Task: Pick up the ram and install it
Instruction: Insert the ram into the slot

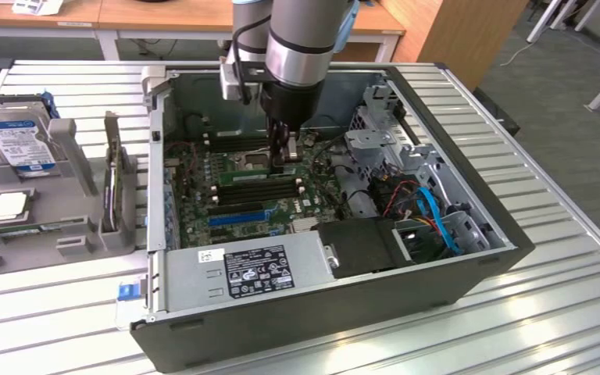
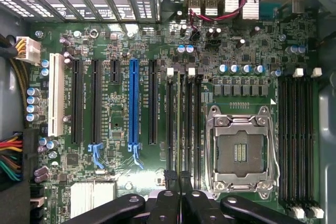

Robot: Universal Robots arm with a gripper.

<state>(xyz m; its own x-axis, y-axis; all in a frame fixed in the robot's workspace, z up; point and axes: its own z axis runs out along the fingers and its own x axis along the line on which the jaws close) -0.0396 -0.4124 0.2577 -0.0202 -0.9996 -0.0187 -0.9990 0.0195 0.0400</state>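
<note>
On the exterior view's left, a grey parts holder (image 1: 71,168) on the slatted metal desk (image 1: 550,312) carries a hard drive (image 1: 13,141), a processor chip (image 1: 6,205) and a dark expansion card (image 1: 119,183) standing on edge. Just beside the holder lies an opened computer case (image 1: 311,340), its green motherboard (image 1: 237,212) exposed and a grey power supply (image 1: 248,269) along the near wall.

The robot arm reaches down into the middle of the case. Its end effector (image 1: 287,158) sits over the memory slots next to the empty CPU socket (image 2: 239,150). In the wrist view the end effector (image 2: 176,179) is closed on the ram (image 2: 180,124), which shows edge-on as a thin pale-green line. It runs along one of the black slots between the blue expansion slot (image 2: 133,103) and the socket. In the exterior view the ram (image 1: 253,177) appears as a narrow green strip lying across the board at the fingertips. Whether it is fully seated cannot be told.

Toward the exterior view's right, blue cables (image 1: 441,223) curl beside the metal drive cage (image 1: 378,148).
</note>
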